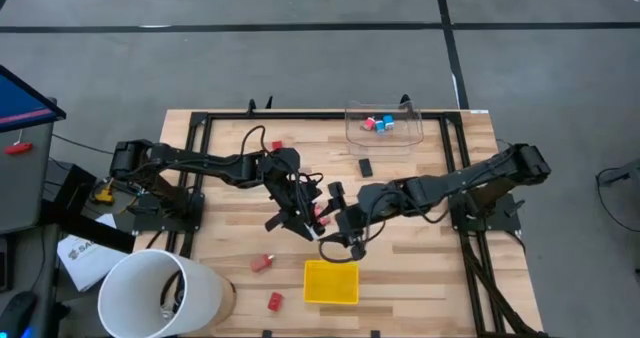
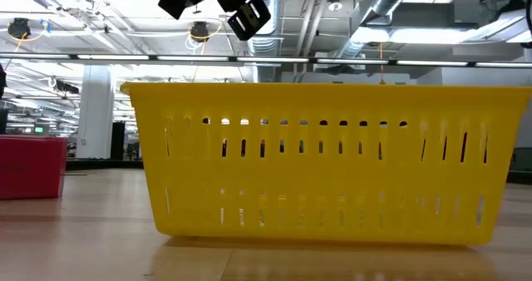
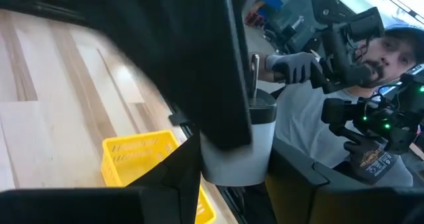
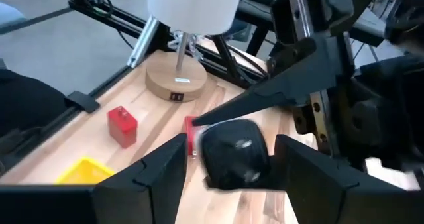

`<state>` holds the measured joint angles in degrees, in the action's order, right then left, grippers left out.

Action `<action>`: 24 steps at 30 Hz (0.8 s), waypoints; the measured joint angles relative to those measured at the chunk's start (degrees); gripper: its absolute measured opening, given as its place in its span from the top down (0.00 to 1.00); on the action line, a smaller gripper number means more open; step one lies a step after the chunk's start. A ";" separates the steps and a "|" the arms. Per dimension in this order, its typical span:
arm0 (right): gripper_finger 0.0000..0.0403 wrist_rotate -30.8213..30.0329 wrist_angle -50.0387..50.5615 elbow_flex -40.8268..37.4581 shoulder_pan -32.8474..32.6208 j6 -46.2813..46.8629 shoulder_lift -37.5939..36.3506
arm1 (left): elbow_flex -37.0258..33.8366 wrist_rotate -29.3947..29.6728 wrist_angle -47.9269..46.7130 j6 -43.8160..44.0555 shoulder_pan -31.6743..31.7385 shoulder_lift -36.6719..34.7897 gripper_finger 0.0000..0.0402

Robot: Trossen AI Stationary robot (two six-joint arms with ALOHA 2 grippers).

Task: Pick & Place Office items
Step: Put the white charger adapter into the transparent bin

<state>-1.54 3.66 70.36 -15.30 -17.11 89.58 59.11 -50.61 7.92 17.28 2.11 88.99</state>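
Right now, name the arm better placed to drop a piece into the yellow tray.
Neither. The right gripper hovers just beside the yellow tray, with a black piece between its fingers; the left gripper is about as near.

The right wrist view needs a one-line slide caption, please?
Right pincer open around a black item above the table, a red block beyond.
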 joint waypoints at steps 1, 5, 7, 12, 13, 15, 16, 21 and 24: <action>0.46 0.04 0.79 0.16 0.21 -0.23 0.24 | 0.00 -0.01 0.00 0.09 0.00 0.00 0.68; 0.46 0.26 0.34 1.79 0.39 -0.93 0.90 | 0.00 -0.23 0.27 0.63 0.00 -0.07 0.68; 0.46 0.25 0.34 2.05 0.38 -0.97 0.84 | 0.00 -0.17 -0.01 0.72 0.00 -0.07 0.68; 0.48 0.26 1.22 2.06 0.38 -0.39 0.84 | 0.00 -0.03 0.33 0.70 0.02 -0.07 0.68; 0.49 0.26 1.70 2.06 0.38 -0.01 0.84 | 0.00 0.05 0.34 0.72 0.02 -0.07 0.68; 0.53 0.28 2.39 2.06 0.38 0.18 0.84 | 0.00 0.07 0.30 0.70 0.01 -0.07 0.68; 0.55 0.28 2.50 2.06 0.30 0.18 0.84 | 0.00 0.07 0.30 0.70 0.02 -0.07 0.68; 0.63 0.35 2.52 2.06 0.04 -0.04 0.84 | 0.00 -0.06 0.79 0.72 0.00 -0.04 0.68; 0.67 0.36 2.48 2.06 -0.01 -0.10 0.84 | 0.00 -0.22 1.01 0.76 0.00 0.00 0.68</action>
<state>-1.18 6.14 72.42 -15.31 -17.21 90.41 59.11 -50.83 8.93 18.04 2.11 88.99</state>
